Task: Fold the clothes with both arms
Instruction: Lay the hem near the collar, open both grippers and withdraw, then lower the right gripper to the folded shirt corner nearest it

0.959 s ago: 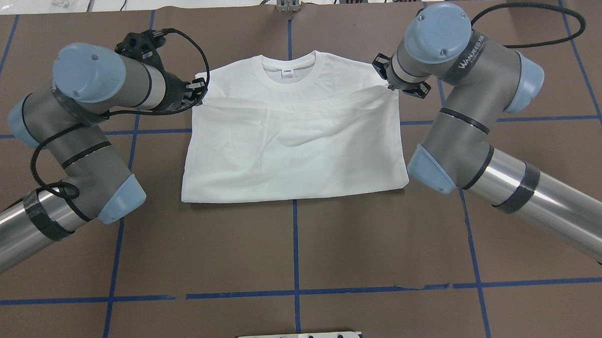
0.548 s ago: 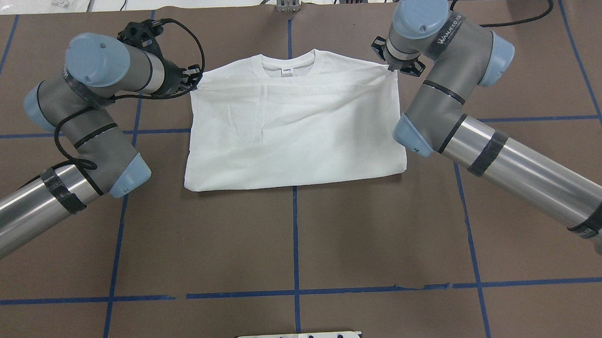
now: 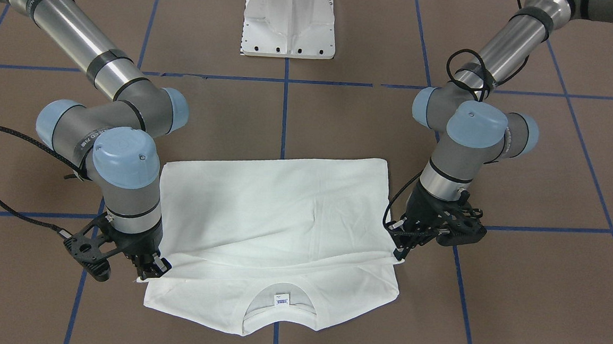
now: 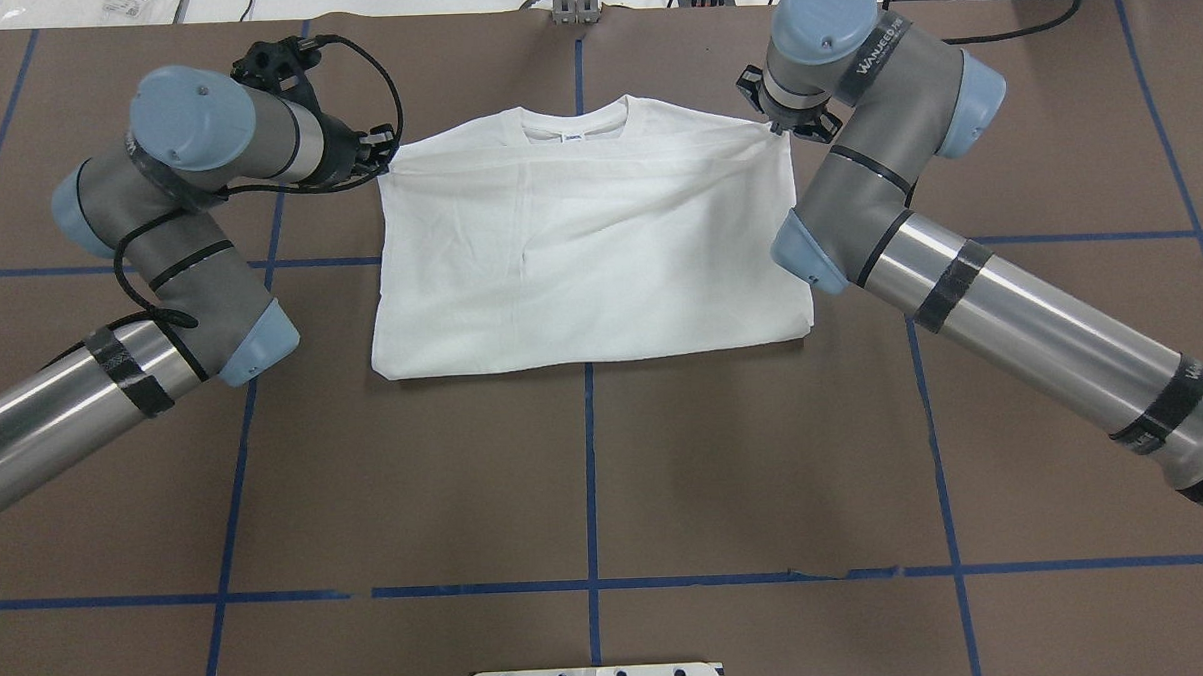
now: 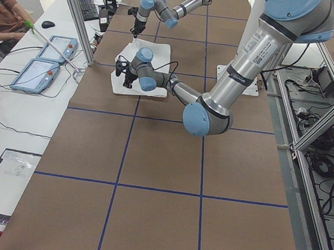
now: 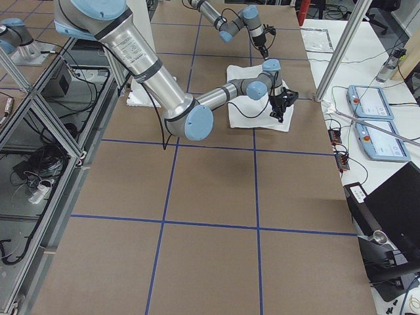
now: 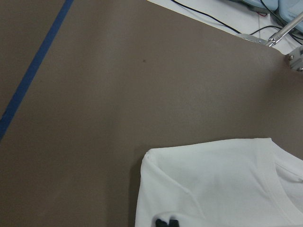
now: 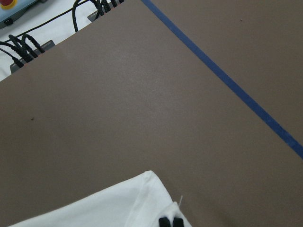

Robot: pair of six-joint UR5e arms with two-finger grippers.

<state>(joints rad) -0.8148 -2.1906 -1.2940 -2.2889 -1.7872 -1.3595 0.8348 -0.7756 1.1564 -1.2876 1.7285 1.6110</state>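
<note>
1. Position of the work. The shirt (image 4: 589, 268) lies flat on the surface (image 4: 417, 485), centred on a blue tape line (image 4: 588, 479), which puts it within equal reach of both tools. It is doubled once. The fold line is the side nearest the robot, and the free edge of the top layer lies just short of the collar (image 4: 574, 129). The collar and the neck label (image 3: 281, 299) are therefore uncovered.

2. Left tool (image 4: 380, 158). It is narrow and pinches the top layer's free edge at the corner on the robot's left. In the wrist view the fingertips (image 7: 161, 222) sit close together on white cloth.

3. Right tool (image 4: 780, 124). It is narrow and pinches the opposite corner of the same edge. Its fingertips (image 8: 164, 222) are likewise closed on cloth.

4. Reason for the hold. Gripping both corners keeps the free edge stretched straight between the 2 tools, so it runs parallel to the shoulder line and the side edges stack. Both tools sit low, at or near the cloth.

5. Assessment. The half fold appears nearly laid, and release is the likely next action. The 2 tools should release together, because an uneven release could skew the edge. A shallow diagonal crease crosses the top layer and may need smoothing.
</note>
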